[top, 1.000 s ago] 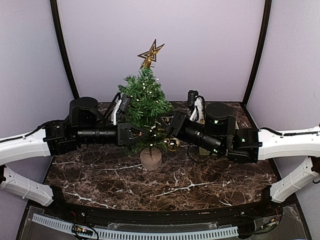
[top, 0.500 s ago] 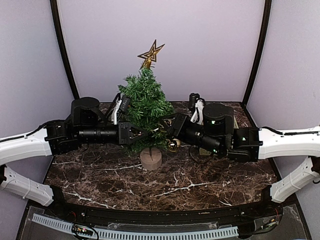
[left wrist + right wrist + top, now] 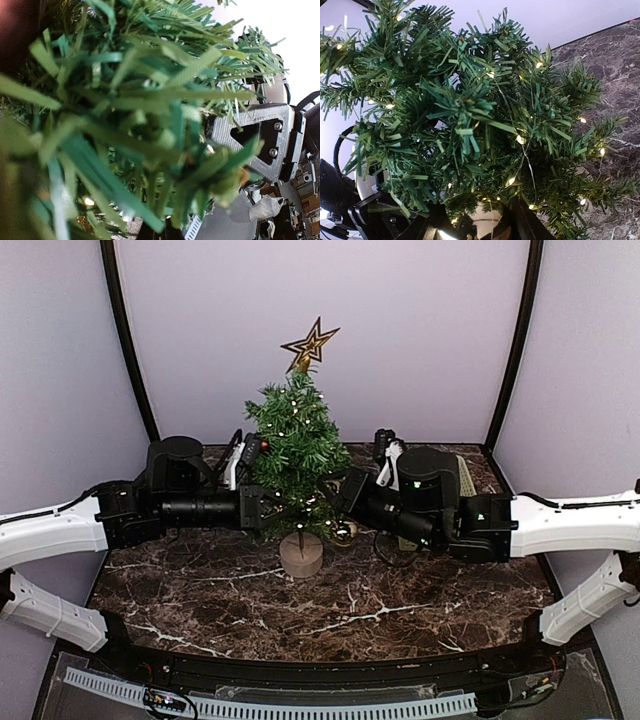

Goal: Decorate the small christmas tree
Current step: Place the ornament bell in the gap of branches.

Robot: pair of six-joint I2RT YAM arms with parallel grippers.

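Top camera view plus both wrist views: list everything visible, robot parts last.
small christmas tree: one, dark green, upright mid-table between the two grippers
tree base: one, tan, on the table
star: one, gold, on the treetop
fairy lights: many bulbs, warm white, lit, threaded through the branches
bauble: one, gold, at the low branches on the right arm's side
table: one, dark brown marble with white veins
left gripper: one, black, shut, pushed into the foliage
right gripper: one, black, closed on the bauble
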